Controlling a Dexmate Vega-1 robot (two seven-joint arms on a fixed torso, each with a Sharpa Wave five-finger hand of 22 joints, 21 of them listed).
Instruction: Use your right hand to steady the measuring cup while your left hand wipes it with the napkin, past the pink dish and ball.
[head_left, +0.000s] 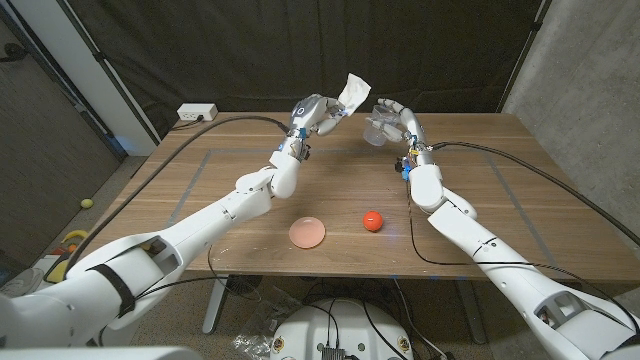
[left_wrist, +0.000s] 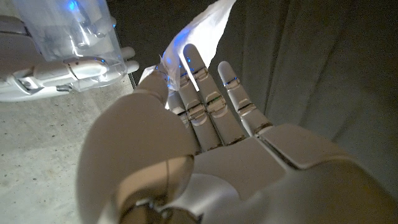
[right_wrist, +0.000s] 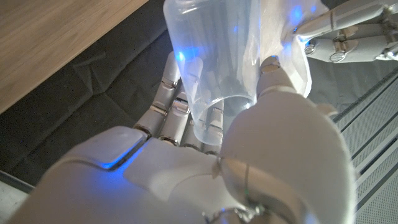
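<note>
Both hands raised over the far half of the wooden table (head_left: 480, 200), one holding the cup, the other the napkin.

Nearest lie the pink dish (head_left: 307, 232) and, just beside it, the red ball (head_left: 373, 220), both on the tabletop and well apart from the hands. Farther back, the right hand (head_left: 398, 121) grips the clear measuring cup (head_left: 376, 131) in the air, fingers behind its wall and thumb across the front. Beside it, the left hand (head_left: 316, 113) pinches the white napkin (head_left: 352, 91), which stands above its fingertips (left_wrist: 194, 59), near the cup.
</note>
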